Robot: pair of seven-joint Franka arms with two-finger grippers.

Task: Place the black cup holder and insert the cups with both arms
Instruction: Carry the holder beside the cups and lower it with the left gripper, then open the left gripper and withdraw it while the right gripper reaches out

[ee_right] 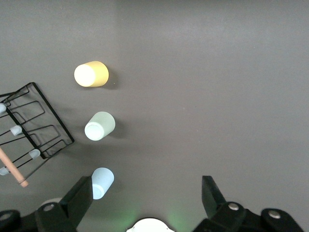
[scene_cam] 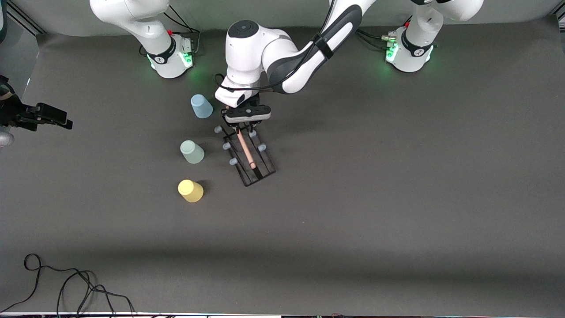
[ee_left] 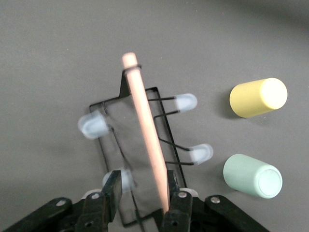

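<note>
We see the left tool (scene_cam: 245,128) over the black rack (scene_cam: 249,157), its fingers (ee_left: 112,191) parted around the wooden handle (ee_left: 147,135), one touching it. The rack stands on the tabletop (scene_cam: 397,198) beside 3 upturned cups: blue (scene_cam: 201,106), green (scene_cam: 192,152), yellow (scene_cam: 190,191). The right tool (ee_right: 147,203) waits, spread wide, holding nothing.

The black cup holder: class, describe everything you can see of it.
The black cup holder is a thin black wire rack with a light wooden rod handle along its middle and pale blue-tipped prongs on both sides, none bearing a cup. It stands on the grey table beside the three cups. The left gripper straddles the handle's end, fingers parted, one finger against the rod.
</note>
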